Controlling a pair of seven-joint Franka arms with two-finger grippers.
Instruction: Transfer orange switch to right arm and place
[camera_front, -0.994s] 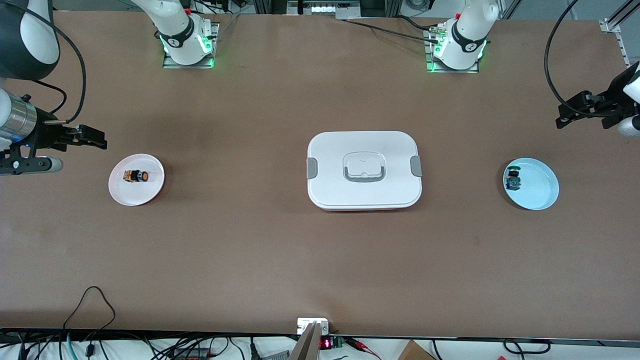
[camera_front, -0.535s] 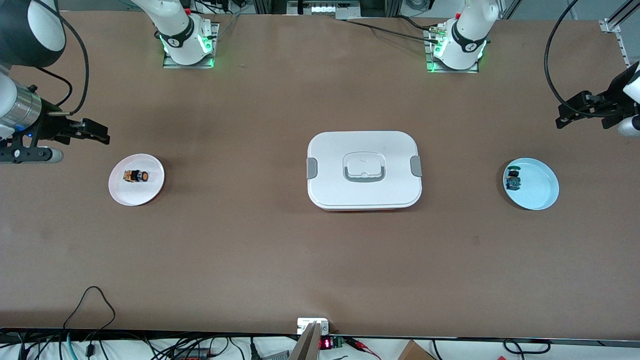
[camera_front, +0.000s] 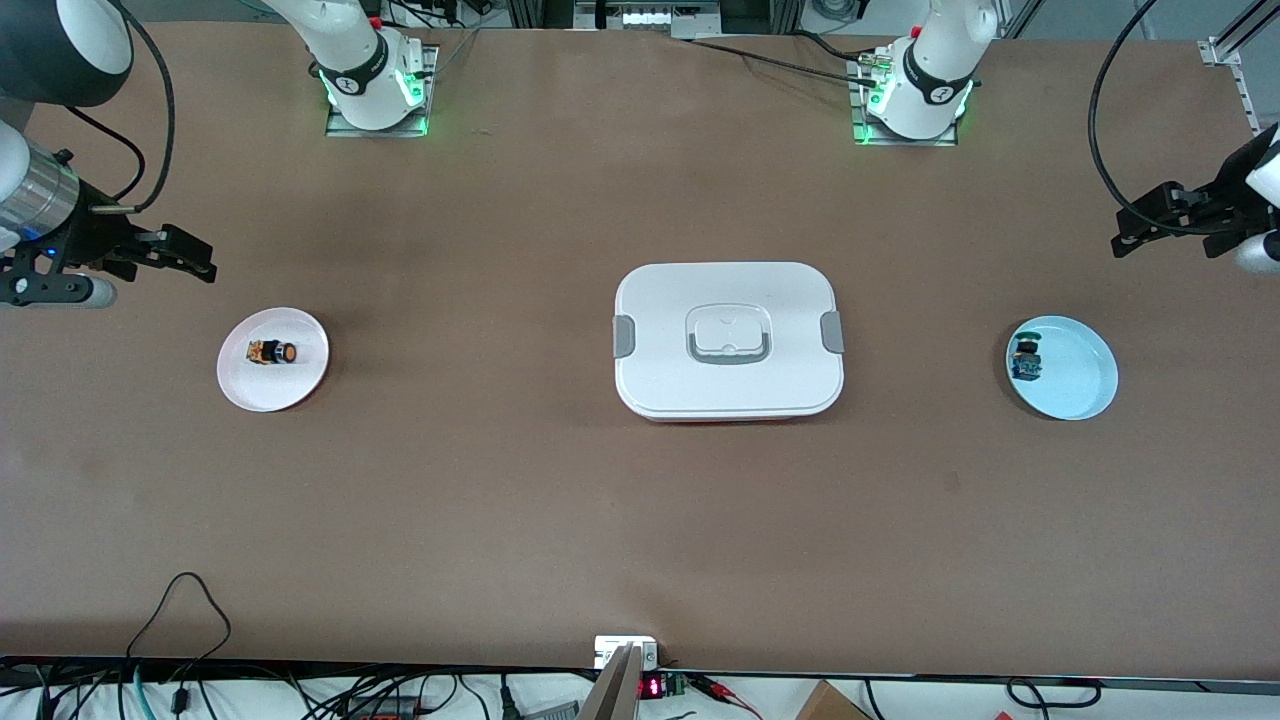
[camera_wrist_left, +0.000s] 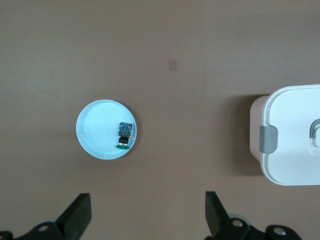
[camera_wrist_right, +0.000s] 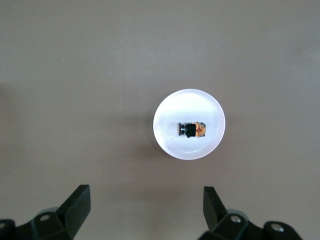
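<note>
Orange-capped and lying on its side, the orange switch (camera_front: 272, 352) rests on a white plate (camera_front: 300, 385) toward the right arm's end of the brown counter (camera_front: 520, 500). The right tool (camera_wrist_right: 145, 207) hangs up off the counter near that plate, fingers spread wide and empty. A white lidded box (camera_front: 729, 340) sits mid-counter. Toward the left arm's end, a green-capped switch (camera_front: 1025, 360) lies on a pale blue plate (camera_front: 1085, 385); the left tool (camera_wrist_left: 147, 215) waits near it, likewise wide apart and empty. No writing is readable.

Orange-capped switch (camera_front: 272, 352) — plate (camera_front: 300, 385) (white)
</note>
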